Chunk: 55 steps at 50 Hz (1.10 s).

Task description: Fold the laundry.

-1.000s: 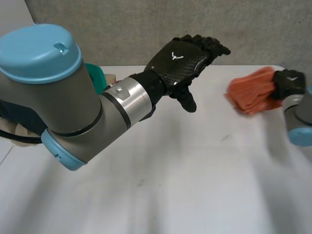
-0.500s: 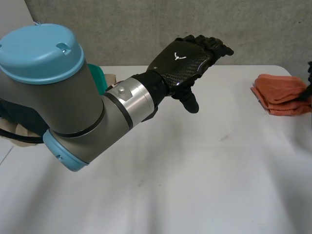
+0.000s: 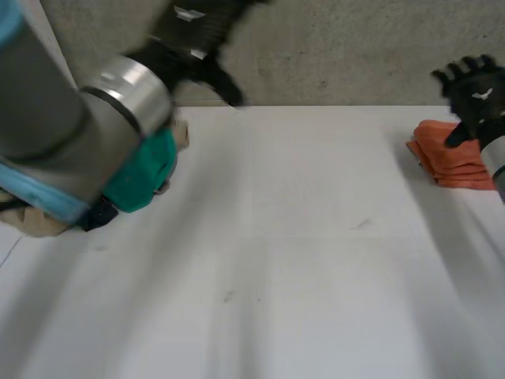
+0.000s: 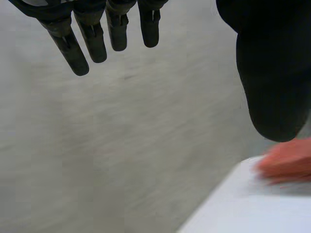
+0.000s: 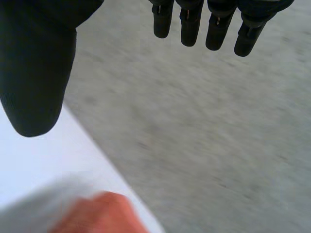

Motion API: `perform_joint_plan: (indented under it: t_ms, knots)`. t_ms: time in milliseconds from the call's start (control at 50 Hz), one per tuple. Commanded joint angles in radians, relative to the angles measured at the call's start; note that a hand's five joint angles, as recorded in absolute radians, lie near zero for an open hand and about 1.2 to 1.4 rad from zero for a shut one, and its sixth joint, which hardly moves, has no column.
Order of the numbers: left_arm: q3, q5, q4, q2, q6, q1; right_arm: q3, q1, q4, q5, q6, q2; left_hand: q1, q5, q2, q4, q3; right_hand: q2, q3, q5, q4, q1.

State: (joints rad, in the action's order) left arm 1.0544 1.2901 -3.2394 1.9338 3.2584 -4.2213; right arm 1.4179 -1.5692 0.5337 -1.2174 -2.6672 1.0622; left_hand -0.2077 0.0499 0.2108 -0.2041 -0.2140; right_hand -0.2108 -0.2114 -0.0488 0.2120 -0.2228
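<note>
- Nearest me, the flat white table [image 3: 260, 300] lies bare across its middle.
- Further out on my left side, a crumpled teal cloth heap [image 3: 146, 178] sits at the table's left edge, tucked under my grey left arm [image 3: 47, 134]. Something tan pokes out beside it; I cannot tell what it is.
- On my right side, the orange folded cloth [image 3: 446, 158] rests near the table's far right corner. It looks like a neat flat stack, with its long side running roughly across the table.
- My right hand [image 3: 473, 87] hangs just past that stack's far edge. Its fingers [image 5: 189, 24] are straight and spread from the thumb, holding nothing.
- Furthest off, my left hand [image 3: 193, 35] is raised against the grey wall, well apart from both cloths. Its fingers [image 4: 92, 39] are straight and empty.
- I judge the orange piece finished. The teal heap lies below and behind my left hand, back toward me, and that hand is the nearer one to reach it.
</note>
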Motion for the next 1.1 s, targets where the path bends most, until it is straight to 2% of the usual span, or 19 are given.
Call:
perform_joint_plan:
  t_ms: [20,80,140,220,340,360,380,400,420,440,500,580,680,780,820,880,960,1040,1100]
  knots:
    - [-0.111,0.077,0.0,0.137,0.171,-0.293,0.17,-0.058,-0.303,0.052,0.036,0.168,0.012,-0.029,-0.015,0.008,0.018,0.036,0.037,0.049,-0.037,0.048]
    - [-0.183,0.097,0.0,0.262,0.321,-0.392,0.194,-0.083,-0.368,0.053,0.058,0.176,-0.006,-0.011,0.003,-0.009,0.001,0.036,0.037,0.049,-0.037,0.048]
    - [-0.238,0.095,-0.003,0.39,0.456,-0.446,0.222,-0.088,-0.403,0.052,0.085,0.177,-0.003,-0.014,0.0,-0.006,0.003,0.036,0.037,0.049,-0.037,0.048]
    - [-0.315,0.092,-0.029,0.551,0.567,-0.476,0.253,-0.091,-0.403,0.053,0.098,0.179,0.003,-0.02,-0.006,-0.001,0.009,0.036,0.037,0.049,-0.037,0.048]
    - [-0.384,0.086,-0.072,0.688,0.603,-0.506,0.273,-0.089,-0.403,0.052,0.09,0.174,-0.061,0.044,0.058,-0.065,-0.055,0.036,0.037,0.049,-0.037,0.048]
    - [-0.387,0.083,-0.077,0.695,0.604,-0.505,0.274,-0.089,-0.403,0.052,0.09,0.174,-0.169,0.152,0.166,-0.173,-0.163,0.036,0.037,0.049,-0.037,0.048]
    - [-0.387,0.075,-0.082,0.7,0.604,-0.497,0.277,-0.089,-0.403,0.05,0.09,0.174,-0.624,0.607,0.621,-0.627,-0.617,0.036,0.037,0.049,-0.037,0.048]
    - [-0.386,0.072,-0.085,0.7,0.603,-0.491,0.282,-0.089,-0.403,0.052,0.09,0.174,-0.971,0.954,0.968,-0.975,-0.965,0.036,0.037,0.049,-0.037,0.048]
    - [-0.383,0.071,-0.091,0.699,0.6,-0.485,0.283,-0.091,-0.403,0.05,0.09,0.174,-1.186,1.17,1.183,-1.19,-1.18,0.036,0.037,0.049,-0.037,0.048]
    - [-0.379,0.075,-0.1,0.695,0.595,-0.476,0.286,-0.089,-0.403,0.052,0.09,0.174,-1.189,1.172,1.185,-1.192,-1.182,0.036,0.037,0.049,-0.037,0.048]
    - [-0.347,0.11,-0.163,0.621,0.564,-0.419,0.291,-0.083,-0.403,0.05,0.09,0.177,-1.189,1.172,1.185,-1.192,-1.182,0.036,0.037,0.049,-0.037,0.048]
    - [-0.222,0.141,-0.27,0.432,0.453,-0.362,0.291,-0.081,-0.403,0.044,0.089,0.188,-1.189,1.172,1.185,-1.192,-1.182,0.036,0.037,0.049,-0.037,0.048]
    - [-0.064,0.14,-0.422,0.207,0.221,-0.243,0.291,-0.078,-0.405,0.032,0.084,0.226,-1.189,1.172,1.185,-1.192,-1.182,0.036,0.037,0.049,-0.037,0.048]
    - [0.012,0.106,-0.418,0.093,0.054,-0.132,0.291,-0.077,-0.405,0.013,0.066,0.275,-1.189,1.172,1.185,-1.192,-1.182,0.036,0.037,0.049,-0.037,0.048]
    - [0.035,0.078,-0.402,0.09,0.015,-0.097,0.292,-0.077,-0.406,0.006,0.052,0.292,-1.189,1.172,1.185,-1.192,-1.182,0.036,0.037,0.049,-0.037,0.048]
    - [0.076,-0.006,-0.356,0.108,-0.025,0.004,0.296,-0.075,-0.409,-0.005,0.015,0.324,-1.189,1.172,1.185,-1.192,-1.182,0.036,0.037,0.049,-0.037,0.048]
    - [0.096,-0.087,-0.298,0.224,-0.029,0.125,0.315,-0.072,-0.406,-0.002,-0.016,0.36,-1.189,1.172,1.185,-1.192,-1.182,0.036,0.037,0.049,-0.037,0.048]
    - [0.088,-0.103,-0.252,0.31,-0.028,0.208,0.335,-0.039,-0.4,-0.001,-0.022,0.369,-1.189,1.172,1.185,-1.192,-1.182,0.036,0.037,0.049,-0.037,0.048]
    - [0.087,-0.101,-0.241,0.343,-0.029,0.228,0.345,0.0,-0.402,0.007,-0.023,0.371,-1.189,1.172,1.185,-1.192,-1.182,0.036,0.037,0.049,-0.037,0.048]
